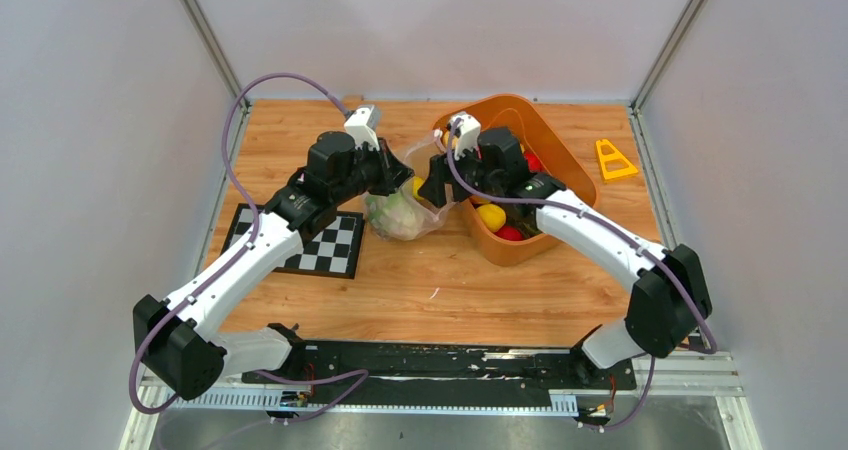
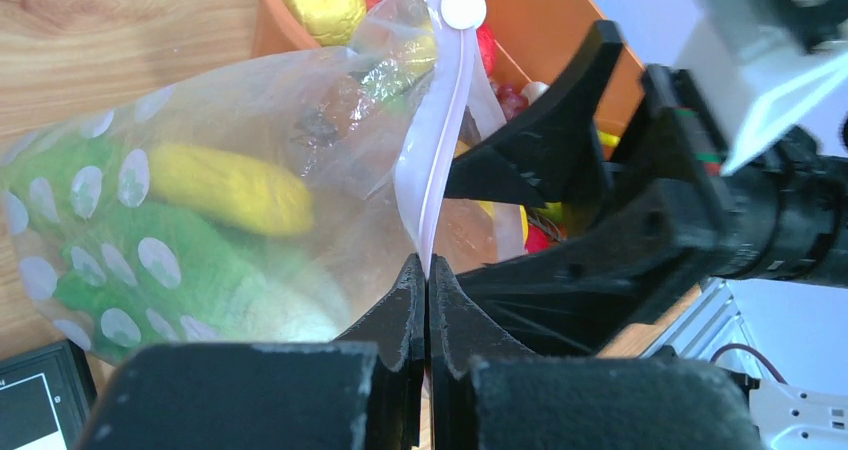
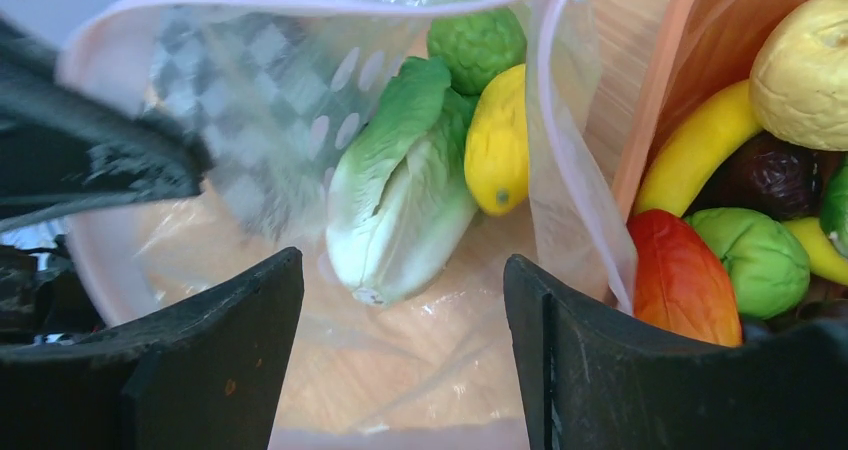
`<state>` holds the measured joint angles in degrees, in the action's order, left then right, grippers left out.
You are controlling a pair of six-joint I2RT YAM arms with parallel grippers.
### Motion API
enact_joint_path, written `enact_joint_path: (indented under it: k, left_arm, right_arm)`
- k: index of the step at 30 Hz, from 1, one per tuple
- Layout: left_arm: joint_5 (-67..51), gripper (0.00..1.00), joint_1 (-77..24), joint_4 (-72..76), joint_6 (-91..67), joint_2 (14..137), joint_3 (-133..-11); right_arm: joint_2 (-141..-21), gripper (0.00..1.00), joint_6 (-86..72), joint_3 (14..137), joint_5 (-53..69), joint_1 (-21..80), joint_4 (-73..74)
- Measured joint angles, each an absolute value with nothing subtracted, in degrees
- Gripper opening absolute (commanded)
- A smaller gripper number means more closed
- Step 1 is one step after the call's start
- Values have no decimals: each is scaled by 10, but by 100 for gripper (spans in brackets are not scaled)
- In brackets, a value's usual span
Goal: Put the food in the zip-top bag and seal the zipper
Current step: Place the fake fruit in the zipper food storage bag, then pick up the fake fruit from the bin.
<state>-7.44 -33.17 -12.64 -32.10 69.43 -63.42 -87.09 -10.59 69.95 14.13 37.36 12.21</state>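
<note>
Clear crinkly plastic zip-top bag [image 2: 330,100], smooth plastic basket [image 1: 556,142], seemingly matt wooden table [image 1: 450,290].

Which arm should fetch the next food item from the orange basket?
Right. The right claw stands open at the mouth of the zip-top bag, beside the orange basket holding more food. The left claw is shut on the zipper, holding the mouth up, so it should stay.

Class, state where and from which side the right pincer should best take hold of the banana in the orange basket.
Probably its bare mid-section, from above: the banana is slim there, while the pale round fruit covers its upper end and the red fruit crowds its lower end.
</note>
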Motion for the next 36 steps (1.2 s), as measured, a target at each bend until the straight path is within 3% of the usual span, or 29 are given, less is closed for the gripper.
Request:
enact_joint_path:
  k: [12, 19, 24, 30, 36]
  left_arm:
    - [-70, 0, -332, -126, -321, 694, -634]
    - [-70, 0, -332, -126, -322, 694, -634]
    - [-70, 0, -332, -126, -322, 694, -634]
    - [-68, 0, -332, -126, -322, 691, -630]
    - [-63, 0, -332, -126, -322, 688, -626]
  right_arm:
    - [-687, 74, -103, 606, 199, 354, 27]
    - [-595, 88, -99, 515, 49, 353, -31]
    - [-624, 90, -161, 509, -58, 290, -2]
    - [-718, 91, -259, 514, -2, 169, 69]
    - [-754, 89, -303, 520, 18, 159, 109]
